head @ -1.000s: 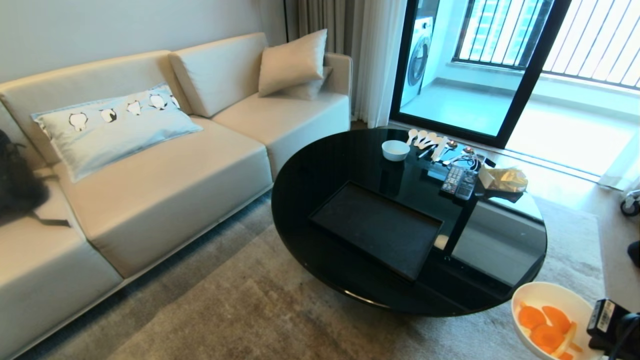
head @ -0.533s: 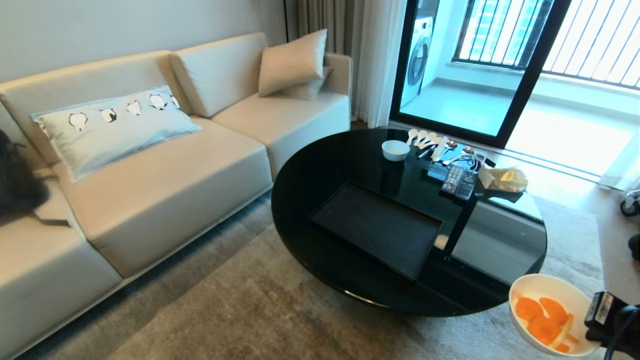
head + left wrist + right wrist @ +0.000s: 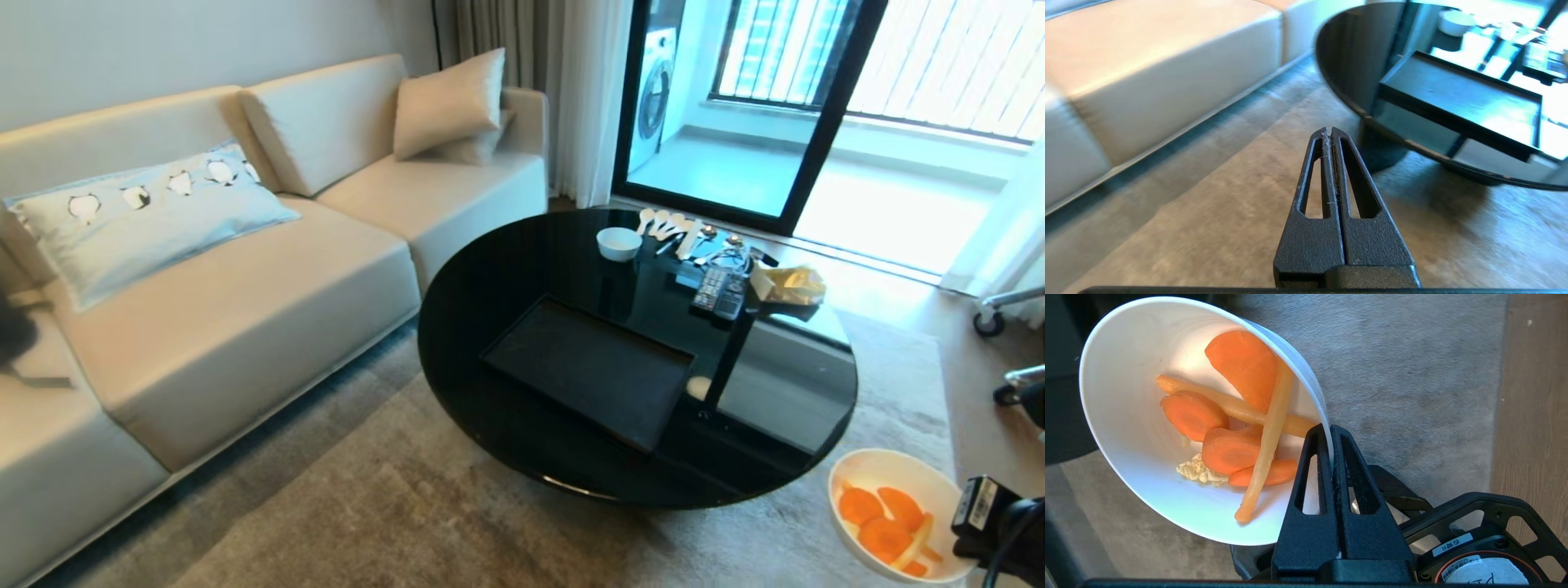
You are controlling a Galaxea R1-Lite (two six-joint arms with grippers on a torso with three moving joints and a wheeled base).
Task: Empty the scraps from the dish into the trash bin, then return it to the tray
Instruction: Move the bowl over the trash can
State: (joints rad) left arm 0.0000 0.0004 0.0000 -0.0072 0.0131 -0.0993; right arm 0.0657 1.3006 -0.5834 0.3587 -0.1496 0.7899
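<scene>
Right claw: pinching the dish's rim, lower right of the head frame, over the carpet.
Dish: white bowl, held off the bench, tilted in the wrist view.
Scraps: orange slices and pale strips, inside the dish.
Tray: bare, centre of frame on the round black bench.
Left claw: pressed together, above the carpet beside the bench.
</scene>
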